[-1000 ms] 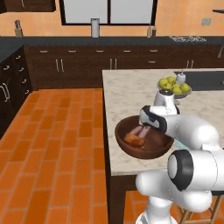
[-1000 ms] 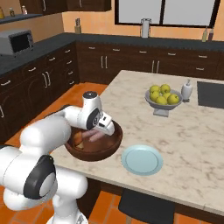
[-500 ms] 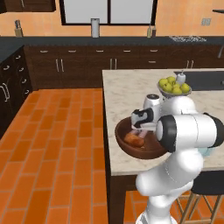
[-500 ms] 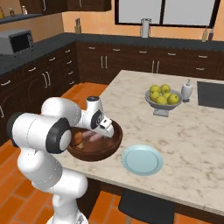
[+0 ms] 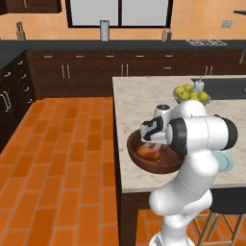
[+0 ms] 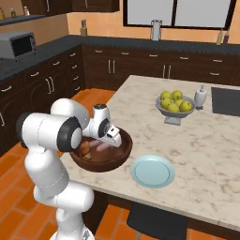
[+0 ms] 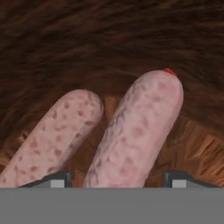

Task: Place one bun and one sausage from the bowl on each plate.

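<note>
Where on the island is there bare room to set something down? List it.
Bare marble lies between the bowl and the fruit bowl, and right of the plate. The near edge is crowded: bowl, plate and the gripper over two sausages.

Mottled pink sausage [image 7: 140, 131], dark brown wood-grain bowl [image 7: 109, 35], pale blue plate [image 6: 152, 171].

Even, soft light fills the kitchen, with no harsh glare anywhere. The two windows [image 5: 119, 12] on the back wall glow pale and flat. The marble table [image 6: 220, 140] reads bright, while the dark cabinets [image 5: 86, 72] stay deep but legible. Only a faint shade sits under the bowl [image 6: 123, 149]. Both base views look slightly soft and grainy. Close up, inside the bowl, the wood is dim and smeared, but the two sausages [image 7: 140, 127] look clear.
</note>
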### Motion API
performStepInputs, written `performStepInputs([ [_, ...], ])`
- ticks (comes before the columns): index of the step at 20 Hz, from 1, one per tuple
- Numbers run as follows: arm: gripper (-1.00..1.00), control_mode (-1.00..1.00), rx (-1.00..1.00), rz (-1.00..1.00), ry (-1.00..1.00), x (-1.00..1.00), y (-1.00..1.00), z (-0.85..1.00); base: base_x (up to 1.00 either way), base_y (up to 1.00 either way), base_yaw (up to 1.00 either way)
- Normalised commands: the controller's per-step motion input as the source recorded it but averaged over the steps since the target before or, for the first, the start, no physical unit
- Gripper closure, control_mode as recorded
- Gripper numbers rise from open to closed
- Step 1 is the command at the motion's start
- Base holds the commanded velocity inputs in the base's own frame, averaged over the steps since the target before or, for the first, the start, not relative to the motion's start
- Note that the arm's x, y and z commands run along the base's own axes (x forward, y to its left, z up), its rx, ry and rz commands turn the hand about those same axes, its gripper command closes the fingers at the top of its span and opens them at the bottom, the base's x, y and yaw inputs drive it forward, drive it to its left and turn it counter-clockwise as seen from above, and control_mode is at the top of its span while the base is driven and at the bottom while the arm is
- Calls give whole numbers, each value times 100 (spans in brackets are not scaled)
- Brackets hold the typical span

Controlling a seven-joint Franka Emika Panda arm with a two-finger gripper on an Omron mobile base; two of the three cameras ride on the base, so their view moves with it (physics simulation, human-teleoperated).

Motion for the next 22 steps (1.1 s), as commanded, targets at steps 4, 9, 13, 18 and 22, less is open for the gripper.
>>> performStepInputs([
  [4, 100, -100, 0, -4, -4, -3, -8, -31, 0, 0, 0],
  [9, 100, -100, 1, -2, -20, -73, -10, 58, 0, 0, 0],
  [13, 100, -100, 0, -1, -42, -99, -6, 100, 0, 0, 0],
  [18, 100, -100, -1, 0, -38, -100, 0, 100, 0, 0, 0],
  [22, 100, 100, -1, 0, -7, -25, 0, 25, -75, 0, 0],
])
